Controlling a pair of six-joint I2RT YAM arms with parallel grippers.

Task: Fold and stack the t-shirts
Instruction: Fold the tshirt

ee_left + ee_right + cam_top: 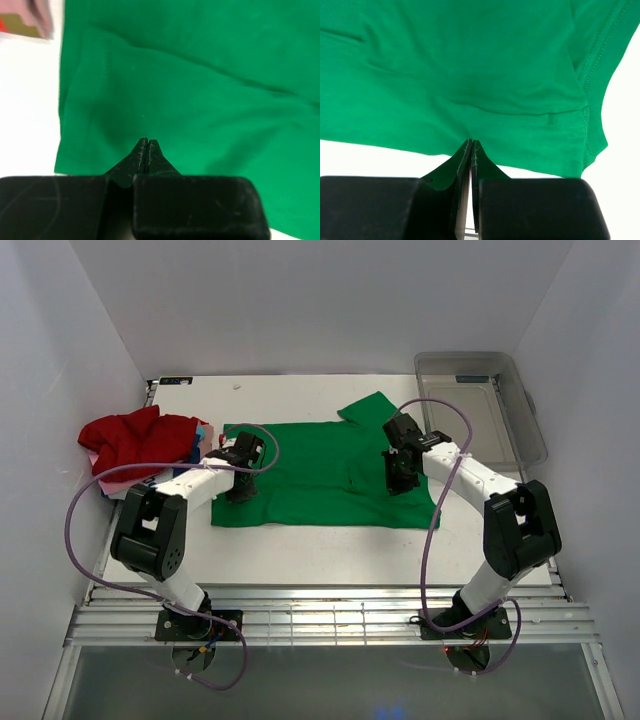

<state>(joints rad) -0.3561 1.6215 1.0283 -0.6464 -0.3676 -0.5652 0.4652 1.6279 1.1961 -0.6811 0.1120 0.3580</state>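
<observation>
Over the table, top camera: green t-shirt (pixel 320 475) lies spread flat on the table (pixel 300 555), with one sleeve (pixel 368 408) pointing away at its far right corner.
Other shirts: red t-shirt (pixel 130 435) is heaped just beside the green t-shirt's far left corner. Some pink and blue cloth (pixel 203 432) peeks out by it, too crumpled to name.
Bin: clear plastic bin (pixel 530 410) stands to the right of and beyond the green t-shirt, apart from it.
Left gripper (pixel 241 490): it is down on the green t-shirt's left part, just inside the left edge.
Right gripper (pixel 398 480): it hovers above the green t-shirt's right part, nearer than the sleeve.
Left wrist camera: the fingers (pixel 140 150) are pressed together tip to tip over the green t-shirt (pixel 190 90), close to its left edge. Whether cloth is caught between them I cannot tell.
Right wrist camera: the fingers (pixel 479 156) are closed to a hairline slit at the green t-shirt's (pixel 470 60) near edge. Green reflects on the fingers, but the edge lies flat, not pinched. A stitched hem (pixel 585 125) runs to the right.
Step in hand, as I judge: the first fold of the green t-shirt, with nothing stacked yet.
Doing it well: open the right gripper and pinch the edge, confirm both pinches hold, then lift both sides level together. Keep the cloth taut between the arms, carry the edge across in one sweep, and release only once the edges line up.
</observation>
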